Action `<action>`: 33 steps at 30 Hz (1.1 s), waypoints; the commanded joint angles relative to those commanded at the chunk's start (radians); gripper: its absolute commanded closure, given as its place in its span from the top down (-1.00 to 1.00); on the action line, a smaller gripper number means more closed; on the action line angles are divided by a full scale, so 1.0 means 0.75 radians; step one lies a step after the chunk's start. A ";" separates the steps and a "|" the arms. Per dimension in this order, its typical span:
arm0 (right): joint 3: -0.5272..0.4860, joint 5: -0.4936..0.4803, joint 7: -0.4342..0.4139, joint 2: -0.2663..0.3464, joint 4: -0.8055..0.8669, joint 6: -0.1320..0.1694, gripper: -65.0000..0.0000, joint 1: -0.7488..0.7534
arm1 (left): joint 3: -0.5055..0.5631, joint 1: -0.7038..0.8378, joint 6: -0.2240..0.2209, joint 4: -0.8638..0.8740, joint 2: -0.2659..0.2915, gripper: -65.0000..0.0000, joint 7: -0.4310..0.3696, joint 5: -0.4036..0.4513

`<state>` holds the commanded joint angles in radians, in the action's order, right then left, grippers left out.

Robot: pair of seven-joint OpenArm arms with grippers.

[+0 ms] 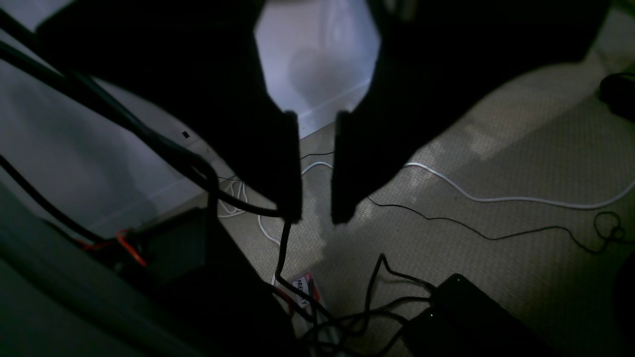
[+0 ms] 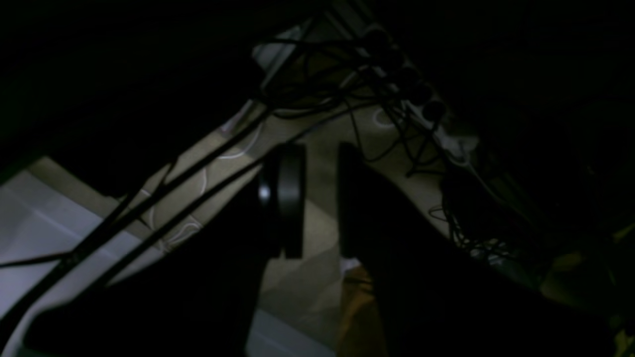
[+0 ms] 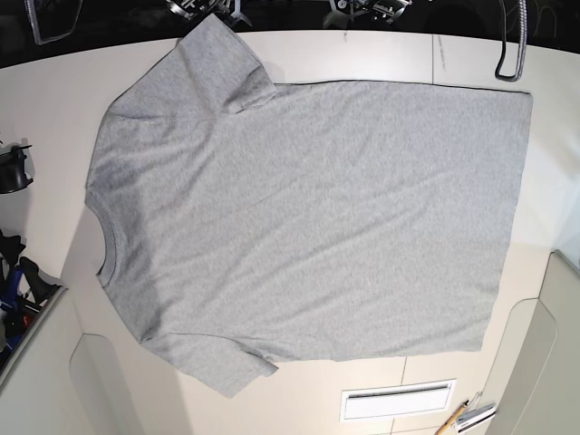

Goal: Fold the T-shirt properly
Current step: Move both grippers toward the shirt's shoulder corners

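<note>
the t-shirt (image 3: 317,217) lies spread over the table (image 3: 54,100), plain side up. its near sleeve (image 3: 213,361) angles outward, the neck (image 3: 109,240) is at the view's left, and the far sleeve (image 3: 222,72) points toward the arms. there are soft wrinkles across the body; no proper fold is made, so i'd say the folding is all still to do: sides and sleeves in, then the length doubled up.

the left claw (image 1: 317,168) and right claw (image 2: 321,198) each have their fingers a little apart, with nothing between them.

the table is pale and smooth, with a pencil (image 3: 450,415) beside a white plate (image 3: 397,401) at the near edge. in the dim wrist views there's a beige floor (image 1: 496,173) with a white cord (image 1: 526,199) and dark wires (image 1: 397,301) across it.
</note>
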<state>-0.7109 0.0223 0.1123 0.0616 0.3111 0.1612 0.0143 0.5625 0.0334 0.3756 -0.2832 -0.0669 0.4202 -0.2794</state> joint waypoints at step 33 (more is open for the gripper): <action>0.000 -0.002 0.161 0.555 1.024 0.024 -0.68 0.645 | -0.727 0.848 0.173 -1.102 -0.203 -0.55 0.194 -0.025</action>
<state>-0.7109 0.0212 0.2329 0.4778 1.0790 0.1791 0.4984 0.0174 0.6697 0.5056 -1.1099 -0.2192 0.5659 -0.2981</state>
